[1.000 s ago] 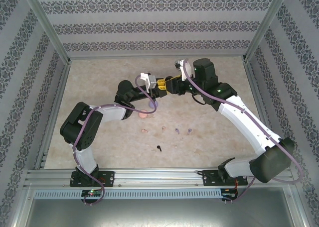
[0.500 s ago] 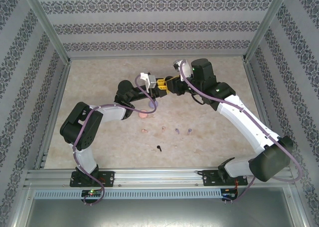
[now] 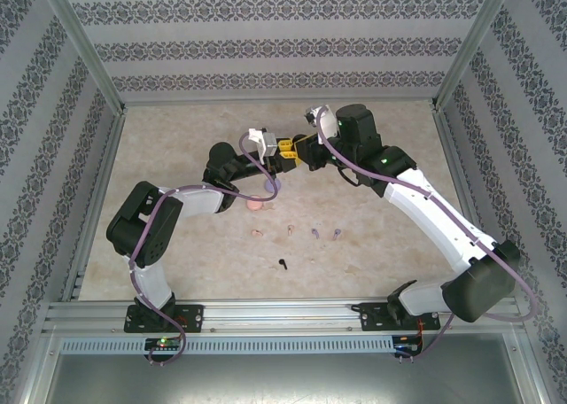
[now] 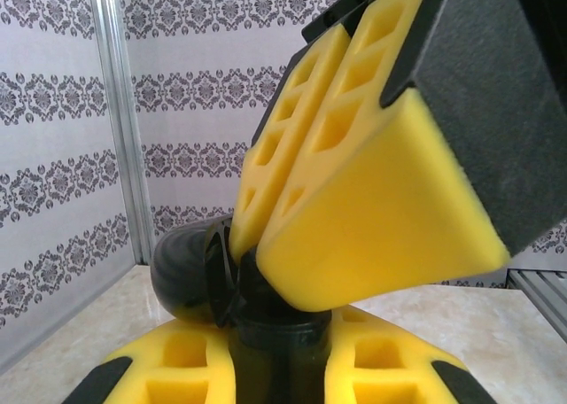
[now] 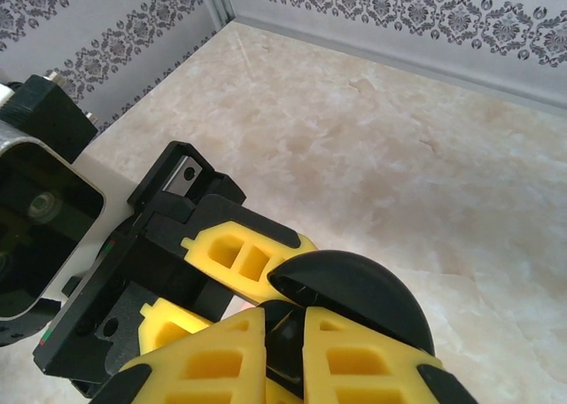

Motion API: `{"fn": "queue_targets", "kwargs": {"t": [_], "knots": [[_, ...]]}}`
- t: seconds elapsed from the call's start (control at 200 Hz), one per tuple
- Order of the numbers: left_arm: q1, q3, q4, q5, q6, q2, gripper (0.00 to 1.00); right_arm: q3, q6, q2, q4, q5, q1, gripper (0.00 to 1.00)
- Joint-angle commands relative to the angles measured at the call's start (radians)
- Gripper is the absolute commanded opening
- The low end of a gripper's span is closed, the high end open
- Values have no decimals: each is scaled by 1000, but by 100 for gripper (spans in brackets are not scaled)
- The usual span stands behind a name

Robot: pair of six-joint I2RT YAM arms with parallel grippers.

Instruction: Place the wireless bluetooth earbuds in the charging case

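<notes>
Charging case: The black round charging case (image 5: 354,289) is held off the marbled beige desk (image 3: 204,244), towards its far middle, with both arms on it. I judge it is up there so one arm can steady the body while the other works the lid.
Left fingers: The yellow foam left fingers (image 4: 151,369) are clenched on the case's lower body and hold it from the left side.
Right fingers: The yellow foam right fingers (image 4: 381,218) come in from the opposite side, pressed close together on the rim of the domed lid, which reads to me as a prying grip.
Lid: I cannot tell whether it has parted from the body.
Earbuds: The tiny stemmed earbuds lie loose on the desk, nearer the arm bases and well apart from the case. Two pale pink earbuds (image 3: 257,233) and two purple earbuds (image 3: 314,233) form a row, and one black earbud (image 3: 283,264) lies nearer me. I cannot find a second black one.
Other cases: A pale pink round case (image 3: 255,204) and a purple round case (image 3: 273,184) rest on the desk between the row and the raised black case.
Progress: My judgement is that this is early, with no insertion yet.
Risk: The smooth dome could slip out of the foam.
</notes>
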Motion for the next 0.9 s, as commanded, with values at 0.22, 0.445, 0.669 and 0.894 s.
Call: {"fn": "queue_targets", "kwargs": {"t": [0.22, 0.445, 0.669, 0.894], "knots": [[1, 16, 22, -6, -8, 16, 0, 27, 24, -67, 51, 81, 10, 10], [1, 16, 15, -15, -1, 16, 0, 31, 21, -84, 46, 96, 8, 11], [1, 18, 24, -25, -3, 22, 0, -5, 31, -109, 59, 110, 5, 10], [1, 23, 29, -24, -8, 24, 0, -29, 39, -90, 77, 102, -3, 10]]}}
